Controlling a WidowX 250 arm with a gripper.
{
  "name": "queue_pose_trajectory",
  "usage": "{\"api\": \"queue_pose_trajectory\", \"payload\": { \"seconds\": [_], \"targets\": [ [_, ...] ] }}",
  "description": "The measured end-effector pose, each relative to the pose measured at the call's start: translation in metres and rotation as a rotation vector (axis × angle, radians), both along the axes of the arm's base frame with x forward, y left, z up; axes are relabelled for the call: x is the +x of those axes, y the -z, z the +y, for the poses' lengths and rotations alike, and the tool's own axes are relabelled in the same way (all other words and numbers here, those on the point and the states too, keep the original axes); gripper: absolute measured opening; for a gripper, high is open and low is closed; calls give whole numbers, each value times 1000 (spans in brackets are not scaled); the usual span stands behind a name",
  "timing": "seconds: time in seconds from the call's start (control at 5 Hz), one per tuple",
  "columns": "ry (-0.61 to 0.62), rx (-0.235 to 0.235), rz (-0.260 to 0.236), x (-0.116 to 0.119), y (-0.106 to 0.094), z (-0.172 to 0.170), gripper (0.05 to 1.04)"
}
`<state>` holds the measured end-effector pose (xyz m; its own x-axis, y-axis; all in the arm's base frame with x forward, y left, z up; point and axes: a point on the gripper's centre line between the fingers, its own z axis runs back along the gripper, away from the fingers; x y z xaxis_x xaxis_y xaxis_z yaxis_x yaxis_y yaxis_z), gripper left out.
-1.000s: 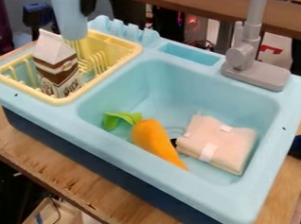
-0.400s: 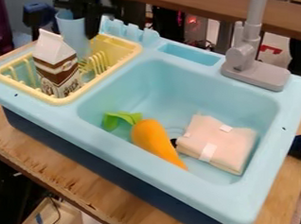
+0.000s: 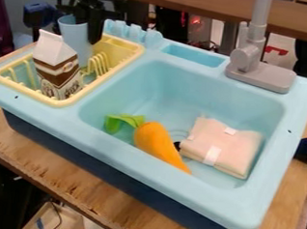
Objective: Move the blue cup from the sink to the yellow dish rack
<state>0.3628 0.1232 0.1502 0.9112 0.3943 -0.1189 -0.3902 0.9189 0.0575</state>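
At the upper left, my black gripper [image 3: 89, 20] is over the back of the yellow dish rack [image 3: 113, 76]. It is shut on the rim of a light blue cup [image 3: 74, 37], one finger against the cup's right outer side. The cup is upright, its lower part down in the rack behind a brown and white milk carton [image 3: 56, 68]. An orange carrot [image 3: 157, 142] with green leaves lies in the light blue sink [image 3: 183, 82], left of a folded pink cloth [image 3: 223, 145].
A grey faucet [image 3: 254, 63] rises at the sink's back right corner. Behind the rack stands a row of light blue prongs [image 3: 131, 32], with a shallow recess [image 3: 194, 55] to their right. The sink unit rests on a wooden table [image 3: 69, 172].
The cup has come down into the rack and slightly right together with my gripper, with only a small shift since the middle frame. The carton, carrot and cloth have stayed put.
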Motion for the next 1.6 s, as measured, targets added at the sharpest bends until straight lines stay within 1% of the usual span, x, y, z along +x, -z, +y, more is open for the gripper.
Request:
{"api": "queue_pose_trajectory", "payload": {
  "seconds": [0.2, 0.4, 0.6, 0.8, 1.0, 1.2, 1.4, 1.6],
  "targets": [
    [4, -6, 3, -1, 6, -1, 127],
    [14, -10, 5, -1, 7, -1, 328],
    [1, -27, -5, -4, -3, -6, 607],
    [-12, -17, -70, -5, -32, -8, 897],
    [-24, -5, -100, -11, -50, -10, 1011],
    [11, 40, -104, -23, -73, -18, 1007],
    [182, 64, -91, -46, -87, -69, 1005],
    [345, 64, -68, -72, -86, -117, 1005]
  ]
}}
